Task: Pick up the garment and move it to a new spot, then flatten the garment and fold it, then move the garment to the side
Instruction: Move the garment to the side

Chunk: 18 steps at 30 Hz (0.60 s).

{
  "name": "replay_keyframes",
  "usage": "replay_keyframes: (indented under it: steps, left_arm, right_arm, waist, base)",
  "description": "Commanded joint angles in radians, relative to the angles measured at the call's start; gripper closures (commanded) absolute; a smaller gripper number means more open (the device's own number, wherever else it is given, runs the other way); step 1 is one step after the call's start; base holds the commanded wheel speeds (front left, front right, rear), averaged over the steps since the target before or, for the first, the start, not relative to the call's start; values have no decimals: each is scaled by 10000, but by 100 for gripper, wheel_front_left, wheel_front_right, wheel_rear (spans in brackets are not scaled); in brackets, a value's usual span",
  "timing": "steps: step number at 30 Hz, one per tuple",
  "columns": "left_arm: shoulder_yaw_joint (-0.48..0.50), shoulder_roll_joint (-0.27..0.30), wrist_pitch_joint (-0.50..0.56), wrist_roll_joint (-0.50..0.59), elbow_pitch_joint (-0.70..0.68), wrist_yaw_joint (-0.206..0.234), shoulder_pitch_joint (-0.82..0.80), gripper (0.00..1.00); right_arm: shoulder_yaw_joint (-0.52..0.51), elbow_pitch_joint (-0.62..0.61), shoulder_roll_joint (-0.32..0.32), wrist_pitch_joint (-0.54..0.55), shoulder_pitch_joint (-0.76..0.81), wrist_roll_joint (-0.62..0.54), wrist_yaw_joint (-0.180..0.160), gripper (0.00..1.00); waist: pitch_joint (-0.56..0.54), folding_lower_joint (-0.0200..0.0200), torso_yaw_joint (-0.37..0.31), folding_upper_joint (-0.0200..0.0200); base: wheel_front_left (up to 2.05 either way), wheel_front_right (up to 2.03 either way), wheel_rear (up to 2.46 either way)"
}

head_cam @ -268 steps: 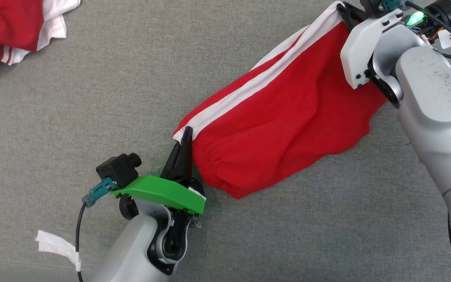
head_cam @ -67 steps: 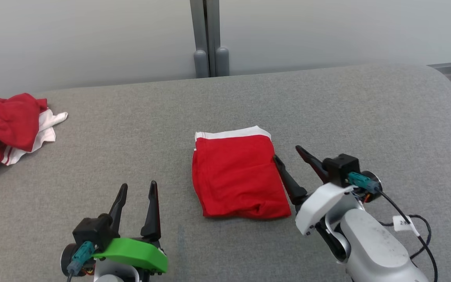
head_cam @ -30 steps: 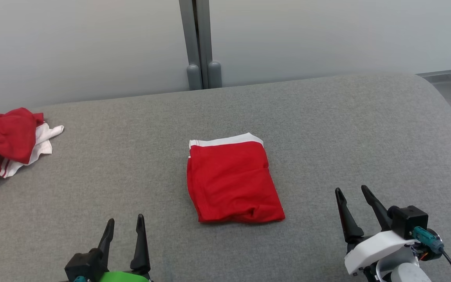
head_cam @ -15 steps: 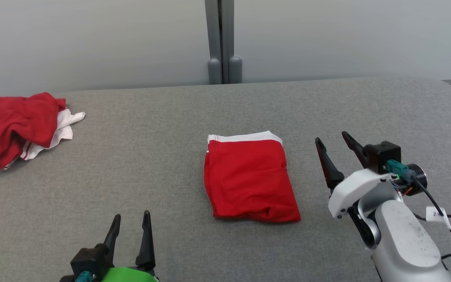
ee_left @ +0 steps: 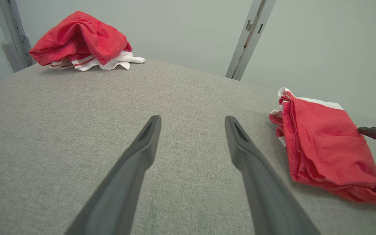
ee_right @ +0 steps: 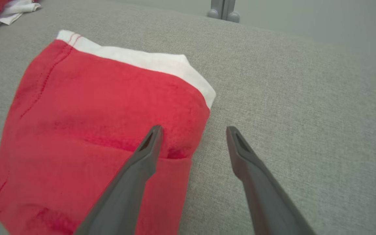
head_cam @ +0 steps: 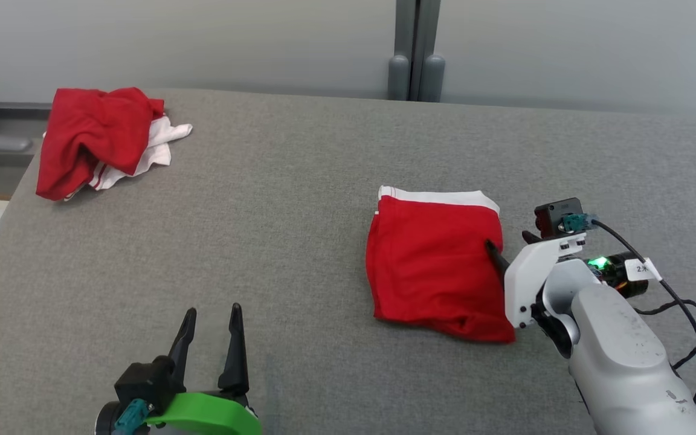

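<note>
Since half a second ago my right hand (head_cam: pixel 508 240) has closed in on the folded garment (head_cam: pixel 435 266). Then its fingers stood clear of the garment's 3 o'clock side; now the inner finger lies over that edge and the outer one over bare tabletop (head_cam: pixel 275 211). My head has turned too, so the whole view has slid. The fingers stand wide apart and hold nothing. My left hand (head_cam: pixel 213 309) sits toward 8 o'clock from the garment, well apart from it, also spread and empty. The garment lies as a flat red packet toward 3 o'clock of the tabletop's middle, its white band (head_cam: pixel 438 196) along the 12 o'clock edge. I judge it light, soft and limp: stacked layers that would slide over each other and sag open if I pinched only the top one. To shift it aside I would take the 3 o'clock edge through every layer, low against the tabletop. A crumpled red and white garment (head_cam: pixel 97 136) lies far off at 10 o'clock.
</note>
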Motion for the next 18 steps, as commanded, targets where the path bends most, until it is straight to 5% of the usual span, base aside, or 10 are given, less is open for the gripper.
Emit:
replay_keyframes:
  steps: [1,10,11,13,16,18]
  left_arm:
    - [-13,14,-6,-22,-48,24,-205,0]
    - [-91,13,-6,-159,-94,100,-373,0]
    - [-107,13,-6,-163,-102,106,-396,0]
    - [-139,13,-6,-172,-118,119,-441,0]
    - [-196,13,-6,-117,-173,129,-510,0]
    - [-236,13,-6,-48,-228,106,-557,0]
  right_arm:
    - [-134,214,-55,127,-144,-209,-12,0]
    - [-209,1422,-43,771,-494,-197,-12,0]
    - [-132,1523,-41,812,-537,-142,-12,8]
    - [32,1635,-40,762,-611,-28,-10,62]
    - [303,1744,-31,626,-755,117,-10,93]
    - [427,1756,-35,464,-899,212,-12,100]
  waist:
    - [484,0,472,-1]
    - [858,0,709,-1]
    - [885,0,705,-1]
    - [932,0,687,-1]
    - [1006,0,605,-1]
    - [1058,0,499,-1]
  base:
    - [0,0,0]
    - [0,0,0]
    - [0,0,0]
    - [0,0,0]
    - [0,0,0]
    - [0,0,0]
